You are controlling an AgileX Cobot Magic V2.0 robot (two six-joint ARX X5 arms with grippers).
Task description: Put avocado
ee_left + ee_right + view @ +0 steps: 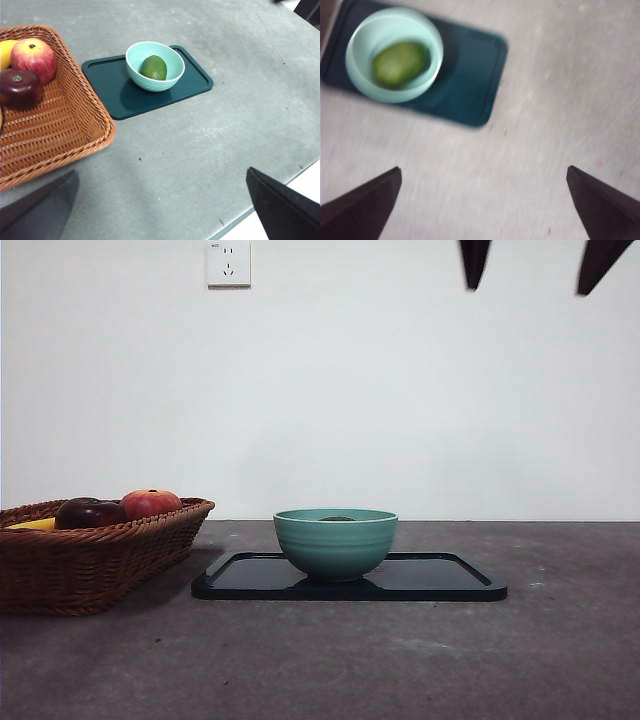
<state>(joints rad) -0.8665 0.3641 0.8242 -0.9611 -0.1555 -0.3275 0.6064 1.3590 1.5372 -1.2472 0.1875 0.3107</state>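
Sitting at the far left of the table is one brown wicker basket, and it holds three fruits that can be made out: one yellow fruit at its left end, only partly seen, one dark maroon round fruit beside it, and one red-orange round fruit next to that. In the left wrist view the same basket shows the maroon fruit and the red-orange fruit touching each other.

Just to the right of the basket, apart from it, lies one flat dark tray. One pale green bowl stands upright near the middle of this tray. One avocado lies inside the bowl, resting on its bottom; from the front only a dark sliver of it shows over the rim. The right wrist view, blurred, also shows the avocado in the bowl on the tray.

One white wall socket is fixed on the wall above the basket's right end.

Two grippers are present. The left gripper is held high over the bare table, its jaws spread wide and holding nothing. The right gripper is above the table to the right of the tray, its jaws likewise spread wide with nothing between them. Two dark jaw tips show at the top right of the front view.
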